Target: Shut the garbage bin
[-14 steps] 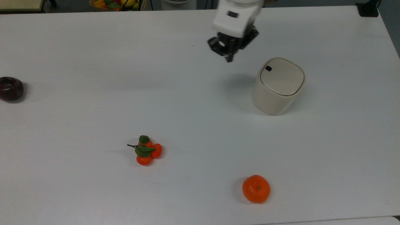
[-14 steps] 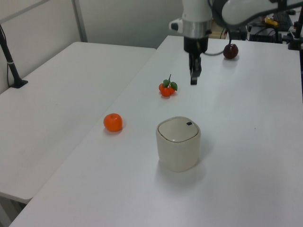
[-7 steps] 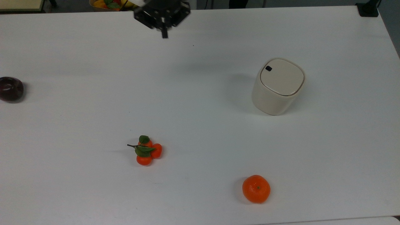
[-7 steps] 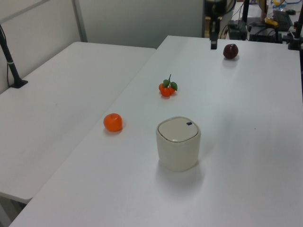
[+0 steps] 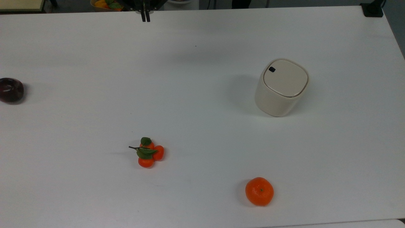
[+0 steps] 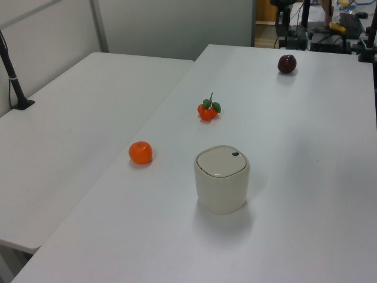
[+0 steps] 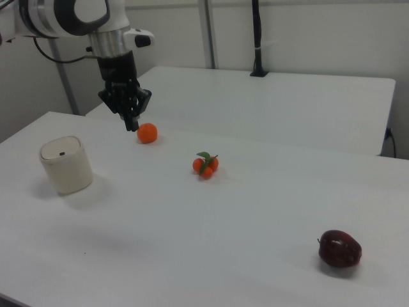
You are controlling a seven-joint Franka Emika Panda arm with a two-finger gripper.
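Garbage bin (image 5: 281,87) toward the top view's right, orange (image 5: 259,191) below, claw (image 5: 145,15) far upper-left.

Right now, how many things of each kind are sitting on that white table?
Garbage bin, lid shut: 1
Single orange: 1
Cluster of small oranges with leaves: 1
Dark red apple: 1
Total: 4
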